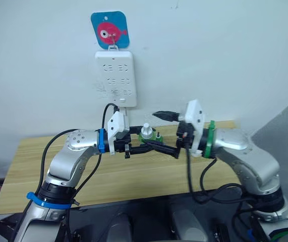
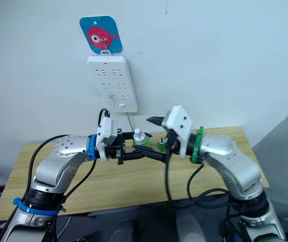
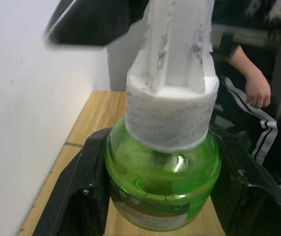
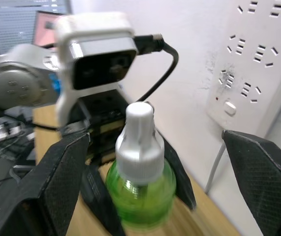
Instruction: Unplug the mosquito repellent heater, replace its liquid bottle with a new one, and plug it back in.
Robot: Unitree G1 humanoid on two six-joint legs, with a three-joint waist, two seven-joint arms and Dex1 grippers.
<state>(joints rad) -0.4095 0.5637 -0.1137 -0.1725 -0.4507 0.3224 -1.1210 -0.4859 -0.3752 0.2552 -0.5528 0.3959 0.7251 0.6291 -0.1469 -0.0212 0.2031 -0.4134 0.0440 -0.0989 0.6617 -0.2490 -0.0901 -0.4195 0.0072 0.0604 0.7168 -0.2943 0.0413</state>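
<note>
Left end effector (image 1: 142, 146) clamps the green liquid bottle (image 1: 148, 136).
Your right end effector (image 1: 165, 132) sits open around it, below the power strip (image 1: 115, 78).

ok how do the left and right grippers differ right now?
1. The left gripper is shut on the green bottle, fingers pressed on its sides; the right gripper is open, fingers spread wide either side of the bottle, touching nothing.
2. The left wrist has a blue band, the right a green one.
Shared: both meet at the bottle, below the power strip.
</note>
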